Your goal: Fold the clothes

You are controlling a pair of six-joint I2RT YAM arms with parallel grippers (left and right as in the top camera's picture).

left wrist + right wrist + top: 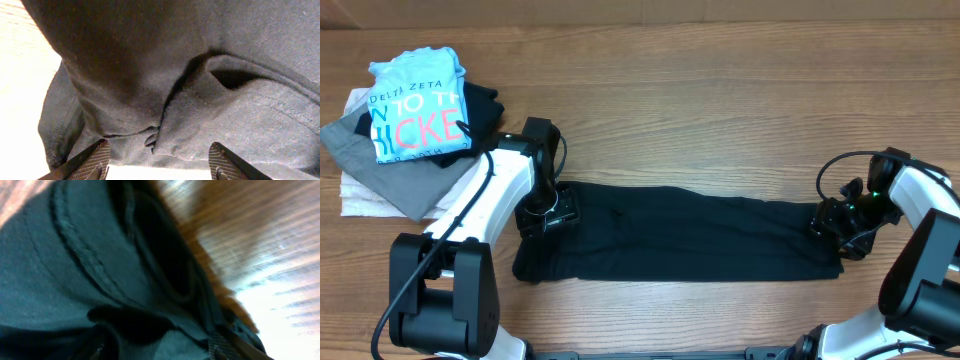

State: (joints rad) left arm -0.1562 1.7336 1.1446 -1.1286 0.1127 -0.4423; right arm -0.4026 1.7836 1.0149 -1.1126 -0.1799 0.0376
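So, long black cloth trousers (700, 235): flat, stretched left-right across the near-middle of the wooden table (720, 80).
Left gripper (545, 212): on the trousers' left end, jaws spread wide, fabric bunched just ahead of the fingertips (95, 159).
Right gripper (832, 222): at the trousers' right end, dark cloth hides one finger, jaws open, can't tell whether they're moving.
Folded pile (390, 170): far left, light blue printed T-shirt (415, 110) on top, grey garment (415, 180) underneath.

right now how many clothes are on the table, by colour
black: 2, long black garment and black piece in the pile
light blue: 1, printed shirt
grey: 1, grey piece
white: 1, white piece
total: 5
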